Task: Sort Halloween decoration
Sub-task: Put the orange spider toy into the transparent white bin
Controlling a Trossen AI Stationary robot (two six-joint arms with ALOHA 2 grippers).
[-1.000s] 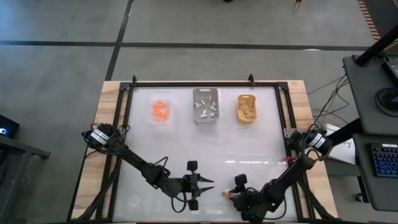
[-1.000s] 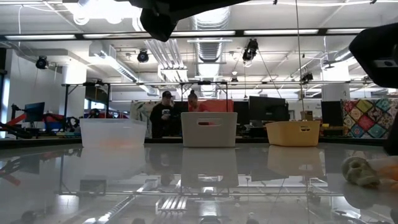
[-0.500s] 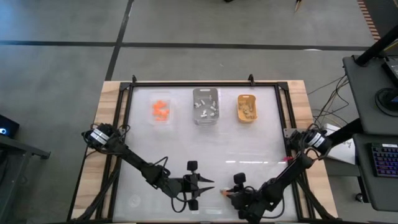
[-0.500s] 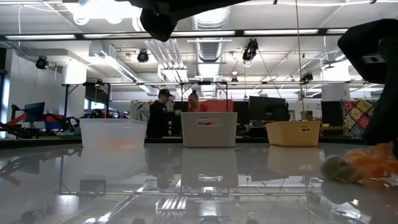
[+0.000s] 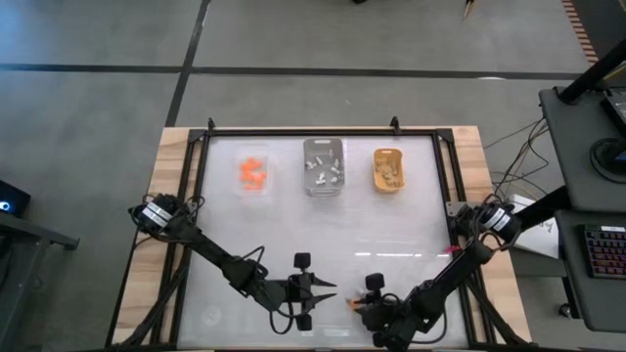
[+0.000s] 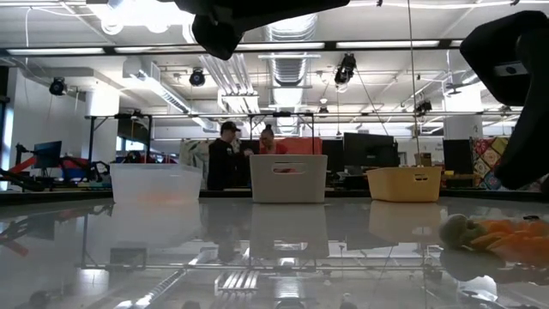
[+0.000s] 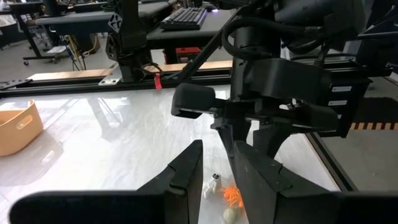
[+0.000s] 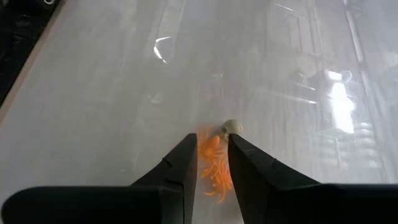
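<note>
An orange spider trinket [image 8: 214, 163] lies near the table's front edge, between the fingers of my right gripper [image 8: 210, 142], which is part open. A tan skull-like trinket [image 8: 232, 127] sits just beyond it, and a small white trinket [image 7: 214, 183] lies close by on the table. My left gripper [image 7: 217, 155] hovers just left of them [image 5: 331, 292], narrowly open, with nothing between its fingers. Other decorations lie sorted in three trays at the far side. My right gripper holds its two fingertips apart over the orange spider. The fingers slant down at it from the table's right and near side. The spider's legs [image 6: 506, 239] trail low at the table's surface.
At the far side stand a clear tray [image 5: 253, 173] with orange pieces, a grey tray [image 5: 323, 166] with white pieces and an orange-yellow tray [image 5: 387, 170] with tan pieces. A black frame [image 5: 205, 196] borders the white table. People stand in the room beyond.
In the low view the tan trinket has slid toward the table's left. The orange spider has come into that view from the right and now lies beside it.
</note>
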